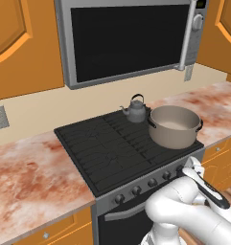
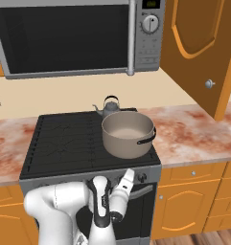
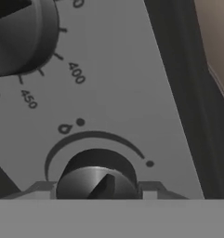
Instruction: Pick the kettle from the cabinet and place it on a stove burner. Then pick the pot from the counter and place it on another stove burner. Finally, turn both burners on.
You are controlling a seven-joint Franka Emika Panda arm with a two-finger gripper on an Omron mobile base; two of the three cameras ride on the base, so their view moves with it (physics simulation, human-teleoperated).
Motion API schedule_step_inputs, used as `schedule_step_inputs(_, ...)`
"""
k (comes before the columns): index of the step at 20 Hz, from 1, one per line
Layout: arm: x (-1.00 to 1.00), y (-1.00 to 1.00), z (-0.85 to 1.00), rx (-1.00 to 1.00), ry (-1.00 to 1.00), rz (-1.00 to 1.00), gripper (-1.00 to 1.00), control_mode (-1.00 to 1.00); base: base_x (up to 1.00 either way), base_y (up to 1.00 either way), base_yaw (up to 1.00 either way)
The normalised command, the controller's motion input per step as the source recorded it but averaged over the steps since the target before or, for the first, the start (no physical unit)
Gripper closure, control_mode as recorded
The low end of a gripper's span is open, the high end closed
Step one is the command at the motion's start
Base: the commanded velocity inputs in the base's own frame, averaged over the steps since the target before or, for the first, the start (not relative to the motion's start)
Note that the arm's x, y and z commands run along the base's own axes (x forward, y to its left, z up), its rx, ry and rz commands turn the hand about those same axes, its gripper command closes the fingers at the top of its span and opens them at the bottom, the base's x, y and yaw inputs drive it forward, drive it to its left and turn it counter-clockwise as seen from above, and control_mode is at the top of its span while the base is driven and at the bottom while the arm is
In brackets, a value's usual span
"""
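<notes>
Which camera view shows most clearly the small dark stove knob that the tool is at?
The hand view: the small dark stove knob appears large, between the tool's tips, under printed markings. In the left base view and the right base view the white arm hides it.

stove burners (image 1: 102,148): kettle (image 1: 136,110) back right | pot (image 1: 174,127) front right, just beside kettle

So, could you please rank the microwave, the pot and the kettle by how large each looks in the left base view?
1. Microwave, by far the largest, spanning most of the width above the stove.
2. Pot, much smaller than the microwave but clearly wider than the kettle.
3. Kettle, smallest; it stands slightly farther back, but not enough to change the order.
</notes>
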Motion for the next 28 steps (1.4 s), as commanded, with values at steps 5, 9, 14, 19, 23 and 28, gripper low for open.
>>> schedule_step_inputs(5,-0.15,0.00,0.00,-0.33,-0.04,0.02,1.00,-1.00,0.00,0.00,0.00)
schedule_step_inputs(9,-0.05,0.03,0.00,-0.06,0.02,0.00,1.00,-1.00,0.00,0.00,0.00)
schedule_step_inputs(14,0.00,0.00,0.00,0.00,0.01,0.00,-1.00,-1.00,0.00,0.00,0.00)
schedule_step_inputs(19,-0.02,-0.05,0.00,0.02,-0.01,0.00,-1.00,-1.00,0.00,0.00,0.00)
schedule_step_inputs(23,-0.08,-0.20,0.00,0.06,-0.02,0.00,-1.00,-1.00,0.00,0.00,0.00)
schedule_step_inputs(28,-0.10,-0.24,0.00,0.05,-0.02,0.00,-1.00,-1.00,0.00,0.00,0.00)
